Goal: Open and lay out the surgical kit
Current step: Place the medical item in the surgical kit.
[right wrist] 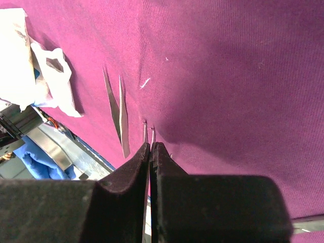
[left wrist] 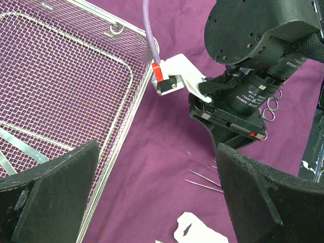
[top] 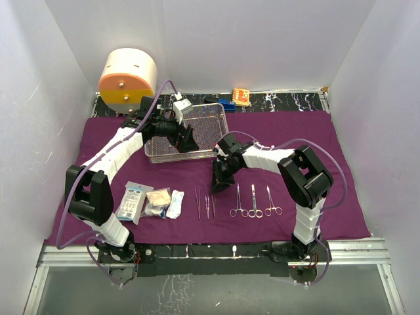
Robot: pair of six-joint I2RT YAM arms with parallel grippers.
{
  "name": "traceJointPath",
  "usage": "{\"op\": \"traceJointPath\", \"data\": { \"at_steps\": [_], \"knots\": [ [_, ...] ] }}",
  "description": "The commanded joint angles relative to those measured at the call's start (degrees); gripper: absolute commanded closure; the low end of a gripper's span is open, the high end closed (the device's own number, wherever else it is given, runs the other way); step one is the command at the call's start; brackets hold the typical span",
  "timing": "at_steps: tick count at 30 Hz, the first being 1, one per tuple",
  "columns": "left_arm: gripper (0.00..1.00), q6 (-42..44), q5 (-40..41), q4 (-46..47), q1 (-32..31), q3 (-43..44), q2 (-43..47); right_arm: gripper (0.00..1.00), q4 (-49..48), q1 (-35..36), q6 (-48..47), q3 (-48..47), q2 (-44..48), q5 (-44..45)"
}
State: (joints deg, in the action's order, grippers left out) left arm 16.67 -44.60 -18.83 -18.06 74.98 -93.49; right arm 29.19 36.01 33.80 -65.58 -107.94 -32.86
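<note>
The purple cloth wrap (top: pixel 295 131) lies spread flat. On it at the back stands the silver wire-mesh tray (top: pixel 210 118). My left gripper (left wrist: pixel 157 202) hangs open over the tray's near right edge (left wrist: pixel 124 121), with one finger (left wrist: pixel 50 192) above the mesh and nothing between the jaws. A steel strip (left wrist: pixel 20 144) lies in the tray. In a row near the front lie a packet (top: pixel 134 200), white gauze (top: pixel 176 203), tweezers (top: pixel 197 203), scissors and two forceps (top: pixel 254 202). My right gripper (right wrist: pixel 151 144) is shut, low over two thin steel tips (right wrist: pixel 145 130) beside the tweezers (right wrist: pixel 117 109).
A cream-and-orange drum (top: pixel 128 79) stands at the back left. Small orange (top: pixel 241 96) and blue (top: pixel 228 104) items sit behind the tray. White walls close in both sides. The right arm's wrist (left wrist: pixel 243 101) hangs close to my left gripper.
</note>
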Motion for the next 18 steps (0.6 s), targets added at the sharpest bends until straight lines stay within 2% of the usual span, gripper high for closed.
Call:
{"op": "traceJointPath", "data": {
  "at_steps": [1, 18],
  "knots": [
    [0.02, 0.1, -1.7, 0.1, 0.3, 0.6, 0.6, 1.00, -0.9, 0.0, 2.1, -0.8, 0.7, 0.6],
    [0.02, 0.1, -1.6, 0.4, 0.4, 0.4, 0.8, 1.00, -0.2, 1.5, 1.0, 0.3, 2.1, 4.7]
  ]
}}
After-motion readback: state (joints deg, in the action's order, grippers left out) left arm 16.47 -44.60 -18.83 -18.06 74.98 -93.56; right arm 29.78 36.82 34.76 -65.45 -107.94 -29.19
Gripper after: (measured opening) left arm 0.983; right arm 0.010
